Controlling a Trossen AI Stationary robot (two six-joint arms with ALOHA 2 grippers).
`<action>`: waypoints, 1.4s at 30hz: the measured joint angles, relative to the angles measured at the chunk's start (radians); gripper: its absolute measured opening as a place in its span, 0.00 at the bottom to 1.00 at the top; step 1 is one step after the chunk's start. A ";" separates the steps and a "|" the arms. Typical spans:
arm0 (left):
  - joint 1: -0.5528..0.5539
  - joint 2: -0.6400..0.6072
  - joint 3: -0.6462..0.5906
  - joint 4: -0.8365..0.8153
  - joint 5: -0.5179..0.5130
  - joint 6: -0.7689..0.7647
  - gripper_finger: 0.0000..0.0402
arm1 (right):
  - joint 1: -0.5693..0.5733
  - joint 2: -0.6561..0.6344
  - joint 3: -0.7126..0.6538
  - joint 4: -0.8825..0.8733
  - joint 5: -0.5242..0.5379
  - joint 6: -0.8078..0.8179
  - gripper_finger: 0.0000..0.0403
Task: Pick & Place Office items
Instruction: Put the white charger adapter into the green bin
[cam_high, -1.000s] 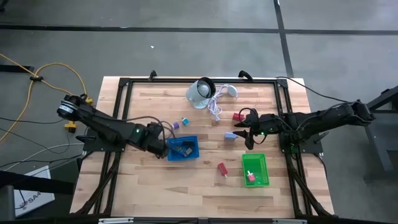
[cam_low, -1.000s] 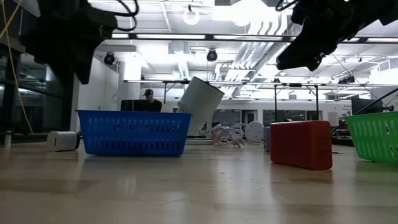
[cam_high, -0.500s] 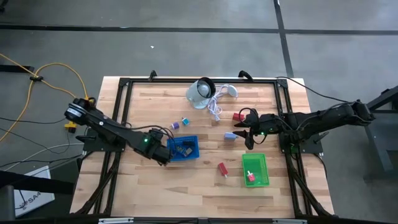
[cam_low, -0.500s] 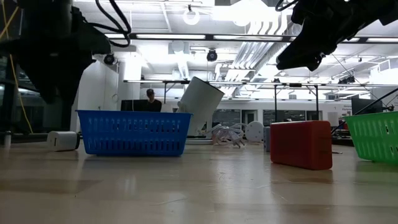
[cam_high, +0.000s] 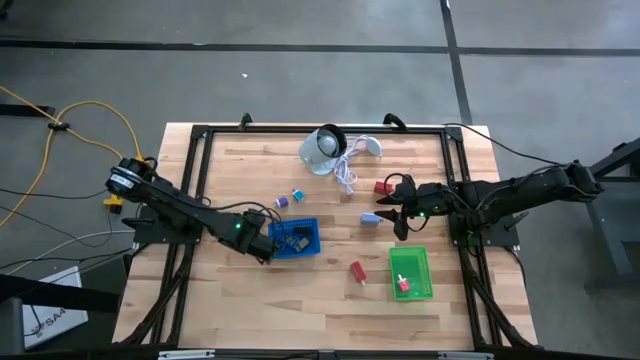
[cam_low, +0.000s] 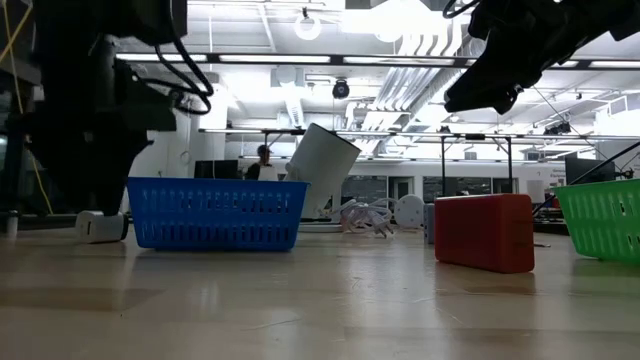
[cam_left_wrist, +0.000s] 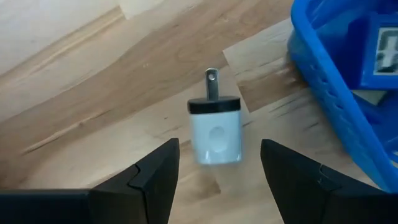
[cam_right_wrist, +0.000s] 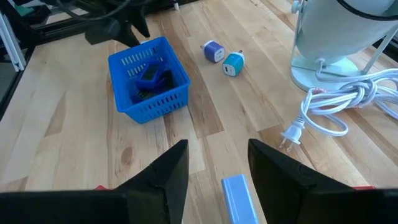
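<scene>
My left gripper (cam_high: 262, 245) hangs low over the table just left of the blue basket (cam_high: 295, 239). It is open (cam_left_wrist: 217, 146), and a white plug charger (cam_left_wrist: 215, 127) lies flat on the wood ahead of its fingers, untouched. Dark blue pieces (cam_right_wrist: 148, 79) lie inside the blue basket. My right gripper (cam_high: 398, 218) is open (cam_right_wrist: 217, 149) above the pale blue block (cam_right_wrist: 239, 193), which lies on the table. Purple (cam_high: 283, 202) and blue (cam_high: 297, 194) bits lie beyond the basket. One red block (cam_high: 357, 271) lies on the table, and another (cam_high: 402, 286) lies in the green basket.
The green basket (cam_high: 411, 273) stands near the right arm. A white round device (cam_high: 322, 148) with a coiled white cable (cam_high: 347, 175) sits at the far side. Another red piece (cam_high: 381, 186) lies near the right gripper. A black frame runs along the table edges.
My left gripper has come down and toward the table's near edge, beside the blue basket's left wall, ending low over the white charger. The right arm has kept still.
</scene>
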 joint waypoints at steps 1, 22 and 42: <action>0.008 -0.001 -0.011 0.017 0.003 0.007 0.54 | 0.000 0.000 0.000 0.000 0.000 0.000 0.38; 0.070 0.000 -0.053 0.070 0.071 0.059 0.45 | 0.000 0.000 0.000 0.000 0.000 0.000 0.38; 0.069 -0.001 -0.053 0.068 0.091 0.035 0.31 | 0.000 0.000 0.000 0.000 0.000 0.000 0.38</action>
